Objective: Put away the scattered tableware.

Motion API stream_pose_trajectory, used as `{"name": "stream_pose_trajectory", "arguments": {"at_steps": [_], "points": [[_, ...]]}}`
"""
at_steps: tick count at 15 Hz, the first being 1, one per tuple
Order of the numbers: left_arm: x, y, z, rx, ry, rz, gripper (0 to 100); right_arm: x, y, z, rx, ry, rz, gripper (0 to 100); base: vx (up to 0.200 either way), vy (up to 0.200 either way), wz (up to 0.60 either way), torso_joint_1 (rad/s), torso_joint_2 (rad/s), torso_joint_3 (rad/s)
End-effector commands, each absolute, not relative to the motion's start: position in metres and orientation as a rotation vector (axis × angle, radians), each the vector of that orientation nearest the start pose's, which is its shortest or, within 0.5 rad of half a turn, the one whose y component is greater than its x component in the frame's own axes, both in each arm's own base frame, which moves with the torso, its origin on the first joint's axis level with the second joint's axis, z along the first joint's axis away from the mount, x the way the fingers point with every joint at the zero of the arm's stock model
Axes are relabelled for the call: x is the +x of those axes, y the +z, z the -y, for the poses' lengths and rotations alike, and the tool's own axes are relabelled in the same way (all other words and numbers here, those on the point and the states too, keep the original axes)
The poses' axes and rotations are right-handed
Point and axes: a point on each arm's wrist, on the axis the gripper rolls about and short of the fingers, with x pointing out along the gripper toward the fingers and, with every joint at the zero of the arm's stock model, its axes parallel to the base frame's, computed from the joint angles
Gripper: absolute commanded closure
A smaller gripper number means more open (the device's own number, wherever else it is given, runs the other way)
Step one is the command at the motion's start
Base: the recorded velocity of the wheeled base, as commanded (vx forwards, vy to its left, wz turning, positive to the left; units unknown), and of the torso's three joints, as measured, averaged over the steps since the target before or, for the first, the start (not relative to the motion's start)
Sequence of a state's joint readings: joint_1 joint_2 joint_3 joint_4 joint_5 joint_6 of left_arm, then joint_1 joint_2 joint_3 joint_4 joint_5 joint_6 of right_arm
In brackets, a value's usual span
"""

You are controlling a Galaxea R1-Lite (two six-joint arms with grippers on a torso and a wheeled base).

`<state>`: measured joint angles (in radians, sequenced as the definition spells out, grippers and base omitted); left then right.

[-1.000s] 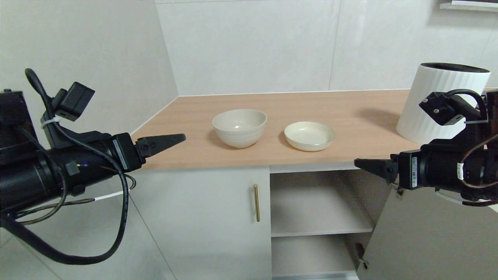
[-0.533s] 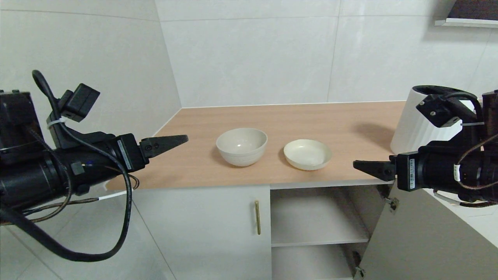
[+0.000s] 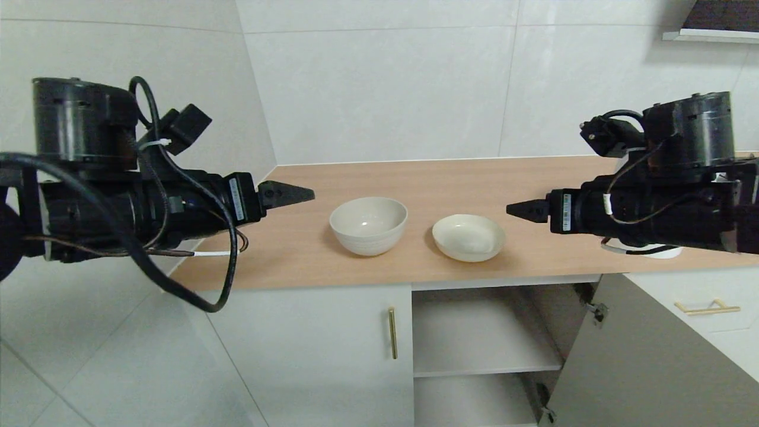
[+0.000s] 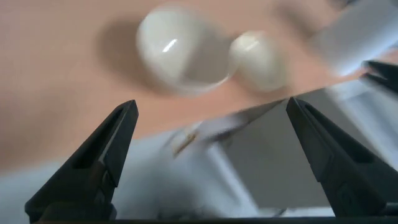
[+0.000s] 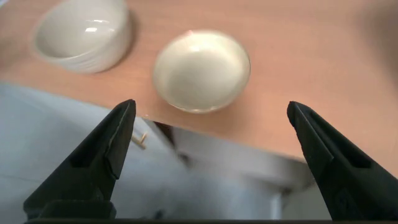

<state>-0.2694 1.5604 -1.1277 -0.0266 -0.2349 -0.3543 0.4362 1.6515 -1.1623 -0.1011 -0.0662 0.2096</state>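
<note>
Approach step, nothing stowed yet. Bowl (image 3: 368, 225) on counter (image 3: 551, 178), shallow dish (image 3: 468, 237) near, at bowl's 3 o'clock. Open cabinet (image 3: 480, 332) at dish's 6. L gripper (image 3: 299, 194) & R gripper (image 3: 519, 210) hover either side, jaws spread wide, empty. Next prob: R gripper down onto dish rim, pinch.

A wood-grain surface (image 3: 533, 178) runs along the tiled wall into the corner at the left. Two pale pieces sit on it near the front edge: a deep bowl (image 3: 368, 225) and, to its right and apart from it, a shallow dish (image 3: 468, 237), both upright. Farther right stands a white object (image 3: 643, 252), mostly hidden
</note>
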Motion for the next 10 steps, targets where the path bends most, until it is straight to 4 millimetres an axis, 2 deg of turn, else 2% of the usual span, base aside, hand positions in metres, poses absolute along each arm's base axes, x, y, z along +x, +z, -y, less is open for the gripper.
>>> {"name": "stream_pose_trajectory", "arguments": {"at_steps": [1, 5, 6, 7, 8, 10], "points": [[0.292, 0.253, 0.091, -0.304, -0.329, -0.547, 0, 0.306, 0.235, -0.138, 0.128, 0.268, -0.445, 0, 0.0, 0.0, 0.0, 0.0, 0.0, 0.0], [0.309, 0.242, 0.112, -0.365, -0.217, -0.569, 0, 0.305, 0.236, -0.139, 0.133, 0.222, -0.433, 0, 0.0, 0.0, 0.0, 0.0, 0.0, 0.0], [0.328, 0.23, 0.124, -0.354, -0.116, -0.548, 0, 0.305, 0.236, -0.139, 0.132, 0.221, -0.434, 0, 0.0, 0.0, 0.0, 0.0, 0.0, 0.0], [0.333, 0.227, 0.127, -0.352, -0.095, -0.54, 0, 0.305, 0.236, -0.14, 0.131, 0.222, -0.434, 0, 0.0, 0.0, 0.0, 0.0, 0.0, 0.0], [0.345, 0.215, 0.138, -0.36, -0.055, -0.502, 0, 0.305, 0.235, -0.139, 0.132, 0.22, -0.435, 0, 0.0, 0.0, 0.0, 0.0, 0.0, 0.0], [0.354, 0.206, 0.143, -0.362, -0.06, -0.491, 0, 0.304, 0.235, -0.139, 0.132, 0.22, -0.437, 0, 0.0, 0.0, 0.0, 0.0, 0.0, 0.0]]}}
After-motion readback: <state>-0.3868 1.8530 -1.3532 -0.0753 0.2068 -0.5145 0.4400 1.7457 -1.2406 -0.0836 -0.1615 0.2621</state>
